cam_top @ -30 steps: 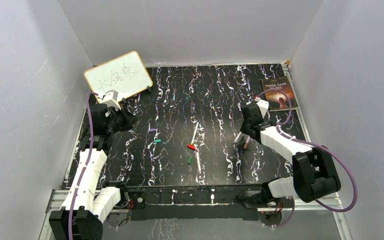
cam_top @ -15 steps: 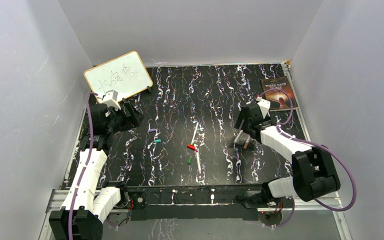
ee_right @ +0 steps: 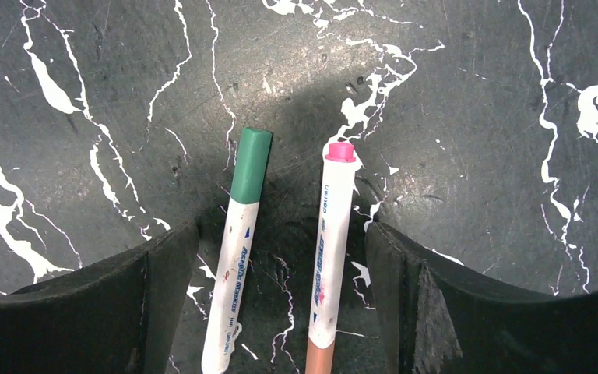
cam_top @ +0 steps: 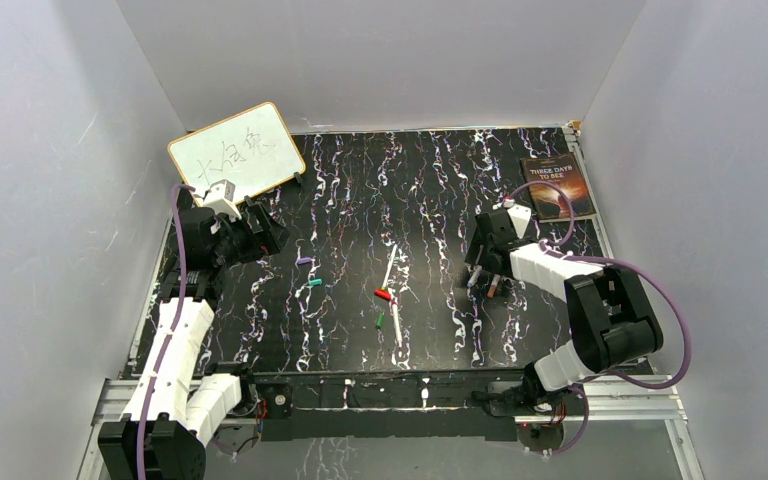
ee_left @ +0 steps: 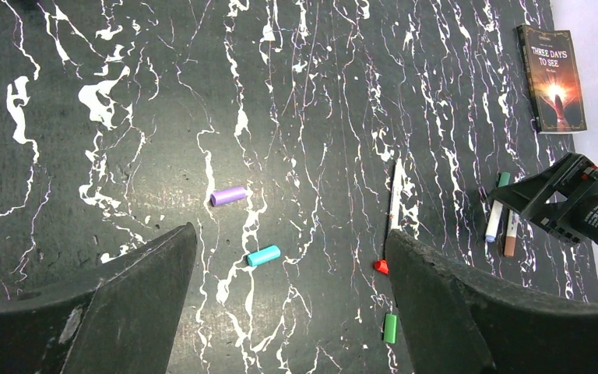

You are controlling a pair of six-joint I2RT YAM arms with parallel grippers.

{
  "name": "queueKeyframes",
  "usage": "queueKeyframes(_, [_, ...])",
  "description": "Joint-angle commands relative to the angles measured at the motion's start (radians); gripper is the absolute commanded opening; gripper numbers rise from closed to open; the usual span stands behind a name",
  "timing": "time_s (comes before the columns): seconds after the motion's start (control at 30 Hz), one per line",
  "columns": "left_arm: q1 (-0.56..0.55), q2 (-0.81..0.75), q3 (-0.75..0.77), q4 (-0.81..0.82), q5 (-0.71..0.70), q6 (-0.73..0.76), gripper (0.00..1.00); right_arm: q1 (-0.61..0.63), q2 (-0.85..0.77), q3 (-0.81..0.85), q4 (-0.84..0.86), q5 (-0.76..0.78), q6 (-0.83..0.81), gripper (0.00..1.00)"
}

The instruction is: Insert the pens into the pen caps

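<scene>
Two pens lie side by side on the black marbled table, a green-capped pen (ee_right: 237,257) and a pink-ended pen (ee_right: 329,241). My right gripper (ee_right: 282,234) hangs open just above them, one finger on either side, touching neither. In the top view this right gripper (cam_top: 480,272) is right of centre. Mid-table lie two bare white pens (cam_top: 391,265) (cam_top: 397,325), a purple cap (ee_left: 228,195), a teal cap (ee_left: 264,255), a red cap (ee_left: 380,267) and a green cap (ee_left: 390,328). My left gripper (ee_left: 292,234) is open and empty, well above the table at far left (cam_top: 260,235).
A small whiteboard (cam_top: 237,150) with writing stands at the back left. A dark book (cam_top: 555,185) lies at the back right. Grey walls close in the table on three sides.
Both grippers have gone from shut to open. The right arm's elbow swung left while its gripper stayed over the two pens.
</scene>
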Motion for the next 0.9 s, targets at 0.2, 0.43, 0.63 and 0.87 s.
queueKeyframes(0.2, [-0.005,-0.021,0.000,-0.011,0.003,0.002,0.90,-0.020,0.004,0.020,0.034,0.013,0.022,0.55])
queueKeyframes(0.43, [-0.005,-0.025,-0.001,-0.014,0.007,0.002,0.90,-0.081,-0.014,0.026,0.020,0.009,0.015,0.37])
queueKeyframes(0.63, [-0.005,-0.032,0.000,-0.020,0.007,0.002,0.90,-0.199,-0.020,0.023,0.032,-0.053,0.000,0.28])
queueKeyframes(0.87, [-0.005,-0.032,-0.001,-0.022,0.008,0.001,0.90,-0.270,-0.049,0.018,0.040,-0.082,0.001,0.25])
